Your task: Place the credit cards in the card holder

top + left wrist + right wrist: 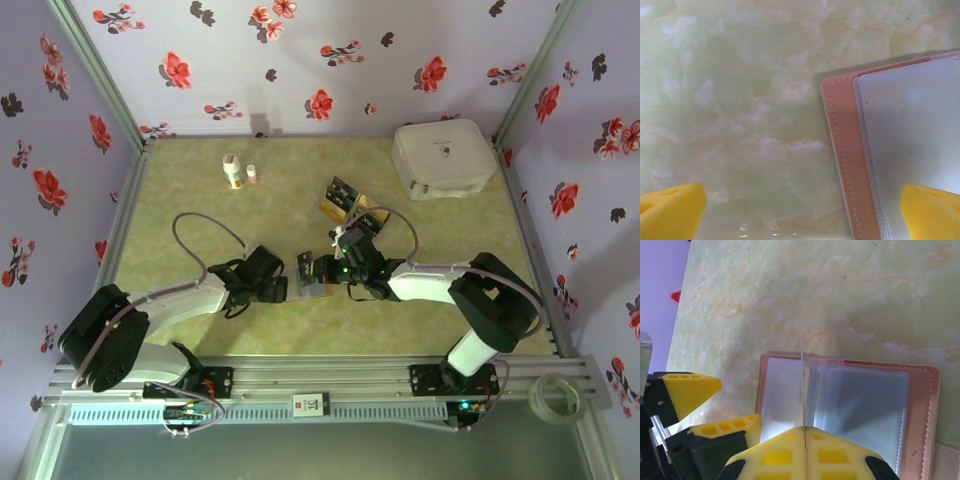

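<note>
"Which step was it?"

"Inserting. The right jaws were clenched on a card [802,385], edge-on over the holder [860,405], which lay open on the table [840,300]."

"And the left?"

"Released, spread across the holder's edge. Next, I'd judge, the card needed tilting into a pocket."

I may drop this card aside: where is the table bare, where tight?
Bare: the left side between the bottles and the left arm; the right side between the white case and the right arm. Crowded: the middle, both jaws at the card holder, credit cards stacked just behind.
</note>
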`<act>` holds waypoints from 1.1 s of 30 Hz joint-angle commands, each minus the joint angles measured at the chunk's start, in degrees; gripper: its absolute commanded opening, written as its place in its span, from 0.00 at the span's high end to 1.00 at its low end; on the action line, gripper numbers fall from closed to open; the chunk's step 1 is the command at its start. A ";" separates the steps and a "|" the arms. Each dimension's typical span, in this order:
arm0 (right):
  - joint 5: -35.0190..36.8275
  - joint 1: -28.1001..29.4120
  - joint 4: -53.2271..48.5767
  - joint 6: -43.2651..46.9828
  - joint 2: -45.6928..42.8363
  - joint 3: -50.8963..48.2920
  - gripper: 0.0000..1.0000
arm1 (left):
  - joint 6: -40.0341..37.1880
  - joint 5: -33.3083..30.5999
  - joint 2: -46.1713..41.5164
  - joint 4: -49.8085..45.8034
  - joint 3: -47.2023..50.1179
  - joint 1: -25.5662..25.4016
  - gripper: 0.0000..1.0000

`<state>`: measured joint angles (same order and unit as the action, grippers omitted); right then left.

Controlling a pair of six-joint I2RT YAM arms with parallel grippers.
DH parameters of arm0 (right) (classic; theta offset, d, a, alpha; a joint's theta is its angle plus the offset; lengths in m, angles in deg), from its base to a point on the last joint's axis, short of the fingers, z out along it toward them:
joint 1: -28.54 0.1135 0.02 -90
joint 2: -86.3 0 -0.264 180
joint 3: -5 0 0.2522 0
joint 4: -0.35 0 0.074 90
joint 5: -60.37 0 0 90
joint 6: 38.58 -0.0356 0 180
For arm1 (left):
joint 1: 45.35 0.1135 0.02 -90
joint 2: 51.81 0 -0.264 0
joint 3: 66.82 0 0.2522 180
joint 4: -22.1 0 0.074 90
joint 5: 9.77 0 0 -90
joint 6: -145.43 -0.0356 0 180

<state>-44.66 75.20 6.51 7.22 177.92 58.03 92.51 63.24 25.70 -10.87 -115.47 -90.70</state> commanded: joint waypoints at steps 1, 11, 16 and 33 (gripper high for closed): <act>1.04 0.16 2.07 -1.06 0.39 -0.75 1.00 | -0.08 -2.21 0.85 0.23 0.80 -0.47 0.00; 0.92 0.15 3.19 -1.61 -0.28 -1.33 1.00 | 0.87 -3.70 0.37 -1.10 1.43 -0.45 0.00; 0.49 0.18 4.71 -1.83 0.00 -1.91 1.00 | 1.19 -3.88 0.45 -1.32 1.84 -0.45 0.00; -2.24 0.13 17.21 -4.91 3.81 -5.30 1.00 | 1.68 -3.93 -0.05 -1.81 1.81 -0.47 0.00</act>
<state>-46.17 75.20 19.34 3.65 180.45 53.46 93.00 61.14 26.12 -10.91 -114.58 -90.74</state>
